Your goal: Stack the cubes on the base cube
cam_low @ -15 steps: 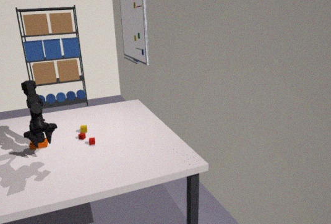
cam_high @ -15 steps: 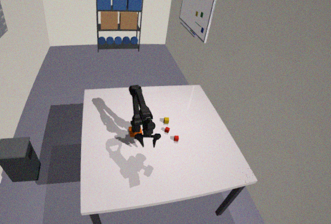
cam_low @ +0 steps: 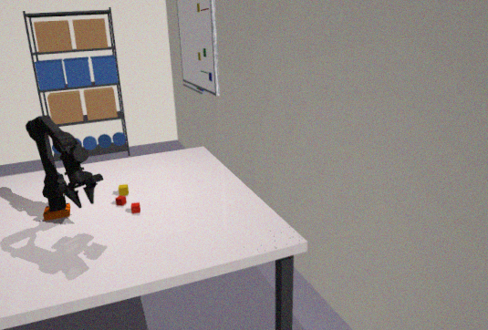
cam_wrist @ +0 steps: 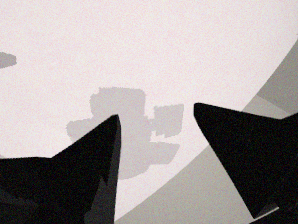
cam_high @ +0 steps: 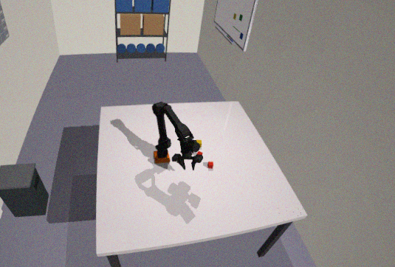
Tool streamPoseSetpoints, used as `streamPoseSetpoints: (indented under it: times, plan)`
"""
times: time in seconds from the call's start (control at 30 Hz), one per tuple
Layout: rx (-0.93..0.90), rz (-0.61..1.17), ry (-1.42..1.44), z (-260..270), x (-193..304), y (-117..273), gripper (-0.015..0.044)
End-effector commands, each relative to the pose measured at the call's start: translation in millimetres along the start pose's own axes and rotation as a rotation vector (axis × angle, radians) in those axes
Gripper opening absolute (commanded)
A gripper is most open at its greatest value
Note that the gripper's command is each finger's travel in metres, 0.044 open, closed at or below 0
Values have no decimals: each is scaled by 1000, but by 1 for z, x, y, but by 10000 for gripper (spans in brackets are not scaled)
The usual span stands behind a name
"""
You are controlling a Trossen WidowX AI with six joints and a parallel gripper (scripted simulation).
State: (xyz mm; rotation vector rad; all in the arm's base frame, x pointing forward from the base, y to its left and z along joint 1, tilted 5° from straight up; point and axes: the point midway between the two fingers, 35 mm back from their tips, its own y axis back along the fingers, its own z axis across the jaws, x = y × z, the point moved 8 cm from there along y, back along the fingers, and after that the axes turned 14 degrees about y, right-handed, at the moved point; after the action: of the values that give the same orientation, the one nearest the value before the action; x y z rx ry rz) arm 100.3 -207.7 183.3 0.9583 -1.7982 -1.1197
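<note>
The yellow cube (cam_high: 198,142) (cam_low: 123,190), slightly larger than the red ones, sits on the table; the arm partly covers it in the top view. One red cube (cam_high: 200,153) (cam_low: 120,201) lies close to it, also partly covered in the top view. A second red cube (cam_high: 210,164) (cam_low: 135,208) lies farther from the yellow one, apart from both. Nothing is on top of the yellow cube. My gripper (cam_high: 189,169) (cam_low: 86,204) (cam_wrist: 157,115) is open and empty, above the table between the arm's base and the cubes. No cube shows in the wrist view.
The arm's orange base (cam_high: 162,158) (cam_low: 57,212) stands on the white table (cam_high: 242,206) (cam_low: 199,246). Shadows of the arm fall across the tabletop. A shelf, a whiteboard and a dark bin stand away from the table.
</note>
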Motion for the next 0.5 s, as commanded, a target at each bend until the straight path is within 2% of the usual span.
streamPoseSetpoints:
  times: [0.0, 0.47]
  plan:
    - [0, -56, -14, -18, -12, 3, 265]
    - [-92, -242, -61, -77, -87, 23, 265]
